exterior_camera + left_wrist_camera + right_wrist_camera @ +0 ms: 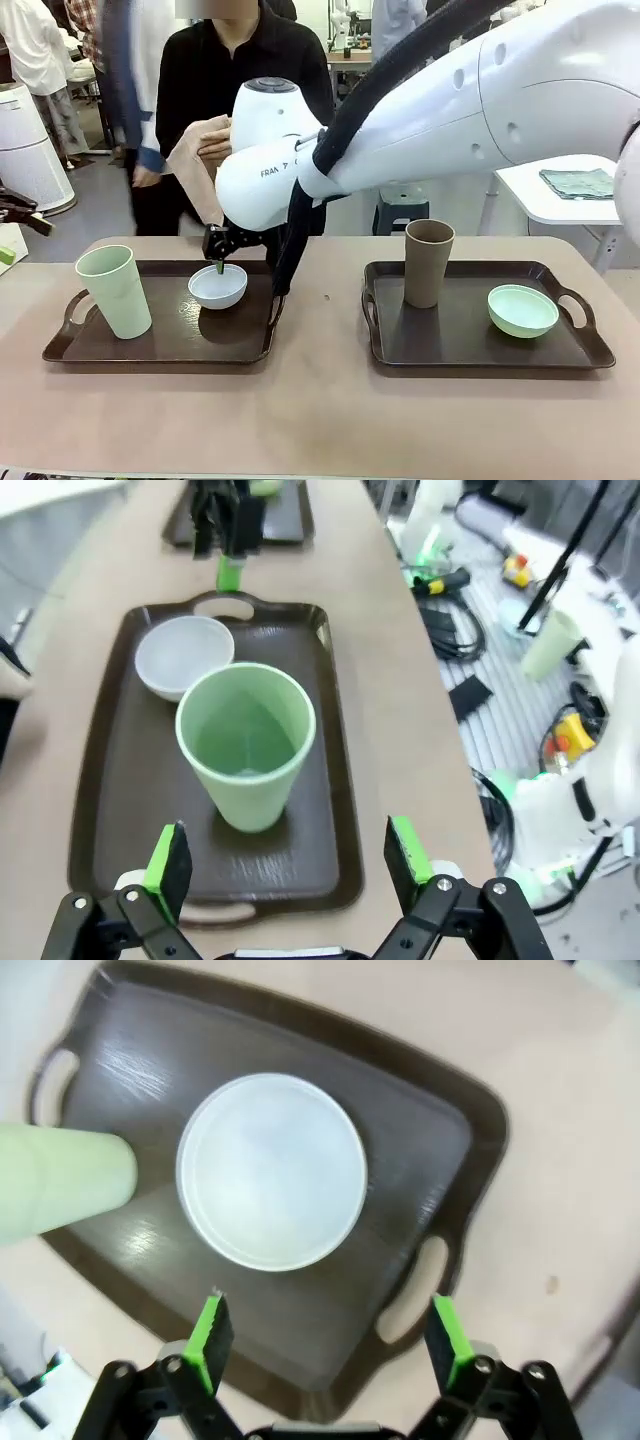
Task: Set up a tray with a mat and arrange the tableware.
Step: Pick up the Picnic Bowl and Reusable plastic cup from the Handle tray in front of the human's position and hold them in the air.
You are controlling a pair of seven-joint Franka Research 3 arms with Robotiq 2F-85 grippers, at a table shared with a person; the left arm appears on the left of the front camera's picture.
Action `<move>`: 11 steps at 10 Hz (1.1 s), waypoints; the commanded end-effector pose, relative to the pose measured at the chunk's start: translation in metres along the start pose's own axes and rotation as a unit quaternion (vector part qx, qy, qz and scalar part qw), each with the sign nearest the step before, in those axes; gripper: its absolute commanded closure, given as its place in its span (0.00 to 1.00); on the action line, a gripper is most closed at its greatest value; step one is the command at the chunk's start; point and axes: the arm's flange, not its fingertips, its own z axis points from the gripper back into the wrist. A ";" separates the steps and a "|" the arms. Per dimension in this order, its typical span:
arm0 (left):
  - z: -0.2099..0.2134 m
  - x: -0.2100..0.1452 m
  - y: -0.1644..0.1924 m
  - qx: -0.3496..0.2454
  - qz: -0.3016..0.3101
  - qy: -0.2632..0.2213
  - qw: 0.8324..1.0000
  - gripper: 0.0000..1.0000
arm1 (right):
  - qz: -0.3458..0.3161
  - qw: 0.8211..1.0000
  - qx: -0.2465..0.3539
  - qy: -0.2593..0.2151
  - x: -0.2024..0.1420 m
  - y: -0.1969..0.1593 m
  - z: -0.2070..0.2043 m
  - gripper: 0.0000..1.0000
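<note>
hovering wide open, right hand (pixel 330 1322) over white bowl (pixel 270 1170), left hand (pixel 290 846) near green cup (pixel 246 742); arm (pixel 262 160) reads "fra".

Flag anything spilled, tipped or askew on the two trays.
Nothing stands out. On the left tray the pale green cup stands upright beside the white bowl; on the right tray the taupe cup and mint bowl likewise. No spills.
</note>
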 end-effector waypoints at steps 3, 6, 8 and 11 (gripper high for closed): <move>-0.003 0.000 0.002 -0.002 -0.001 0.000 1.000 0.00 | 0.000 1.000 0.000 -0.001 0.001 0.001 0.001 0.00; -0.020 -0.015 0.029 0.004 0.034 0.000 0.999 0.00 | 0.016 0.999 -0.035 0.000 0.006 0.001 -0.020 0.00; -0.033 -0.028 0.033 -0.005 0.035 -0.003 0.999 0.00 | 0.015 0.999 -0.047 0.004 0.011 0.004 -0.023 0.00; -0.061 -0.040 0.042 -0.033 0.036 -0.006 0.999 0.00 | 0.012 0.999 -0.051 -0.001 0.028 0.001 -0.039 0.00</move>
